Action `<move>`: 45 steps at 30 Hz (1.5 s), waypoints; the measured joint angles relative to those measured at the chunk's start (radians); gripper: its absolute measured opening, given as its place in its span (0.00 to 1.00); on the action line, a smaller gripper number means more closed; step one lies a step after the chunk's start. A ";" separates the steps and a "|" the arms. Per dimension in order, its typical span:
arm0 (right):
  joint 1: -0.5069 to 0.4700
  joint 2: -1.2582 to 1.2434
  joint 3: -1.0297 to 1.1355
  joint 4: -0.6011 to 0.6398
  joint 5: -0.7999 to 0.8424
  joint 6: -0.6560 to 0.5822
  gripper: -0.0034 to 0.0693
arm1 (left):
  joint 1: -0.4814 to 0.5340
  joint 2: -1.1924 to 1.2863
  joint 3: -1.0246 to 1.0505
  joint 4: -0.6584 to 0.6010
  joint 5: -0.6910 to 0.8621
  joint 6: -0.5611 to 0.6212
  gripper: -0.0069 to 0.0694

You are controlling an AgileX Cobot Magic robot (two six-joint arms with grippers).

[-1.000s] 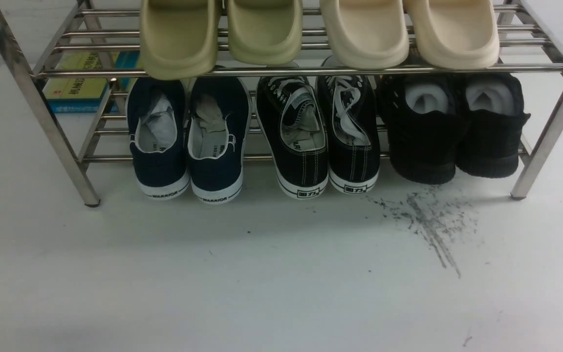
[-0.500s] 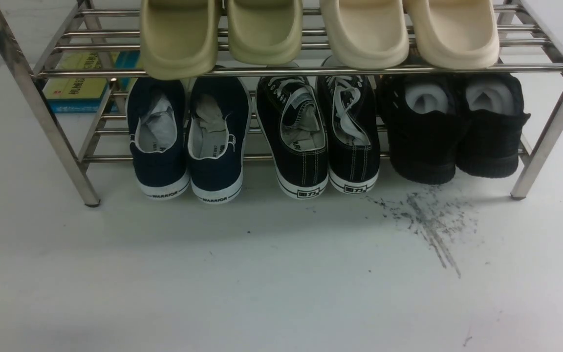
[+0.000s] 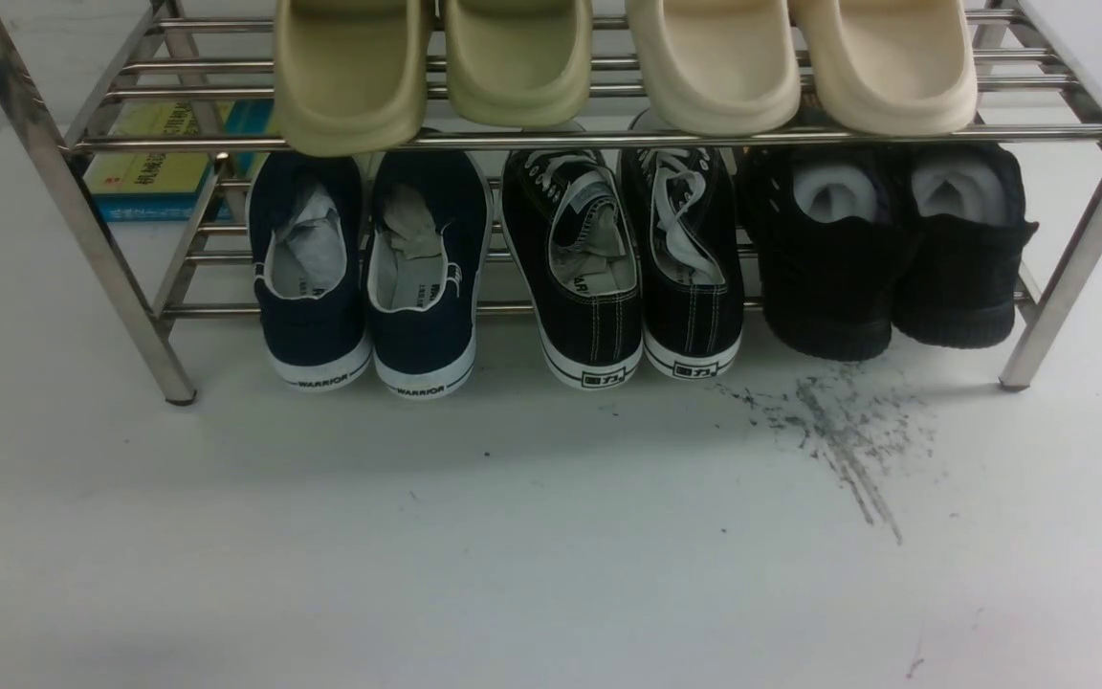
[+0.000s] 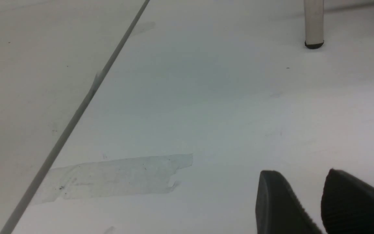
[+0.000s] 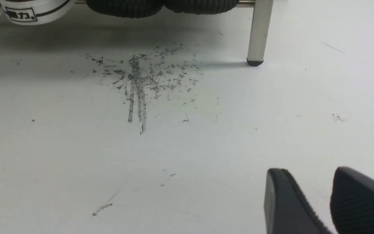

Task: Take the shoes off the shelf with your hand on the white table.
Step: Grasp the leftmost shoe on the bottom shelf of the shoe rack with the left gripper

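Note:
The shoes, a navy pair with white WARRIOR soles, stand side by side at the left of the lower tier of the shelf (image 3: pixel 178 140): one shoe (image 3: pixel 310 287) and its mate (image 3: pixel 425 297), heels toward me and overhanging the front bar. Neither hand shows in the front view. In the left wrist view my left gripper (image 4: pixel 302 177) hangs open over the bare white table (image 3: pixel 513 555), a shelf leg (image 4: pixel 313 22) far ahead. My right gripper (image 5: pixel 310 175) is open too, empty, short of the dark scuff streaks (image 5: pixel 138 84) and another shelf leg (image 5: pixel 258 32).
Black lace-up sneakers (image 3: pixel 623 277) and fuzzy black shoes (image 3: pixel 886 258) share the lower tier. Olive slides (image 3: pixel 427 67) and cream slides (image 3: pixel 800 62) sit on the upper tier. A yellow and blue book (image 3: pixel 159 163) lies behind. A tape patch (image 4: pixel 115 177) and a table seam (image 4: pixel 76 113) show.

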 joint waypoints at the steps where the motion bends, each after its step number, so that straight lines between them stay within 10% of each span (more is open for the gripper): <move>1: 0.000 0.000 0.000 0.000 0.000 0.000 0.37 | 0.000 0.000 0.000 0.000 0.000 0.000 0.40; 7: 0.000 0.000 0.000 0.000 0.000 0.000 0.37 | 0.000 0.000 0.000 -0.025 -0.001 -0.044 0.40; 15: 0.000 0.000 0.000 0.000 0.000 0.000 0.37 | 0.000 0.000 -0.001 -0.503 -0.034 -0.584 0.40; 21: 0.000 0.000 0.000 0.000 0.000 0.000 0.37 | 0.000 0.000 -0.001 -0.601 -0.034 -0.774 0.40; 34: 0.000 0.000 0.000 0.000 0.000 0.000 0.37 | 0.000 0.000 -0.012 -0.557 -0.132 -0.779 0.38; 45: 0.000 0.000 0.000 0.000 0.000 0.000 0.37 | 0.000 0.415 -0.537 -0.494 0.269 -0.378 0.09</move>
